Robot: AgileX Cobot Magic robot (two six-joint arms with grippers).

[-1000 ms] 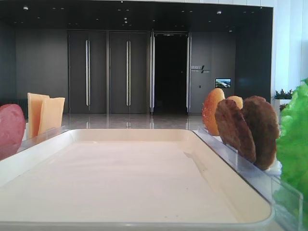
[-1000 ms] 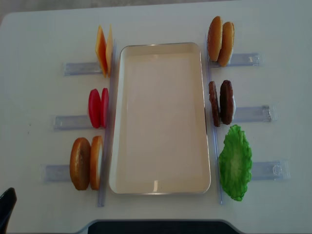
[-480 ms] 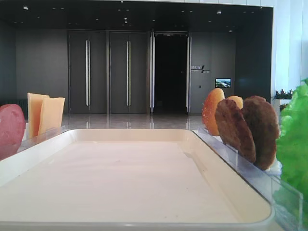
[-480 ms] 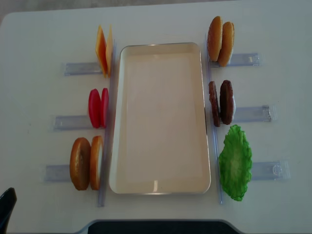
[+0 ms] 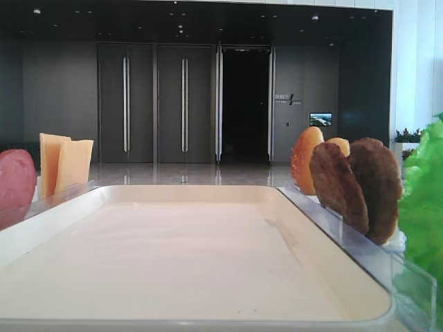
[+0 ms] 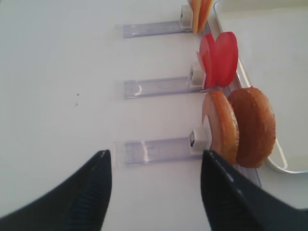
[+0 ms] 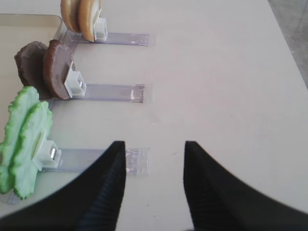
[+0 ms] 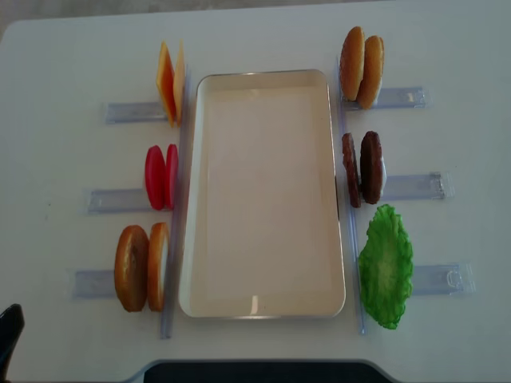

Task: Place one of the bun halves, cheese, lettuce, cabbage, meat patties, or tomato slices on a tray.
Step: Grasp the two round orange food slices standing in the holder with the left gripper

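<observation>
The cream tray (image 8: 263,75) lies bare in the middle of the table. To its left stand the cheese (image 8: 169,82), tomato slices (image 8: 160,177) and two bun halves (image 8: 140,267). On its right are more bun halves (image 8: 361,68), the meat patties (image 8: 363,167) and the lettuce (image 8: 386,266). My left gripper (image 6: 155,159) hangs open over the table, nothing between its fingers, short of the holder of the near bun halves (image 6: 240,127). My right gripper (image 7: 154,147) is open and empty too, beside the lettuce (image 7: 24,139). No cabbage is in view.
Every ingredient stands on edge in a clear plastic holder (image 8: 407,97) whose strip runs outward from the tray. A long clear rail (image 8: 172,239) borders each long side of the tray. The table's far edge (image 8: 255,365) is close behind the tray.
The dark bit of my left gripper at the overhead view's lower left corner has shifted very slightly. All the food and the tray stay put.
</observation>
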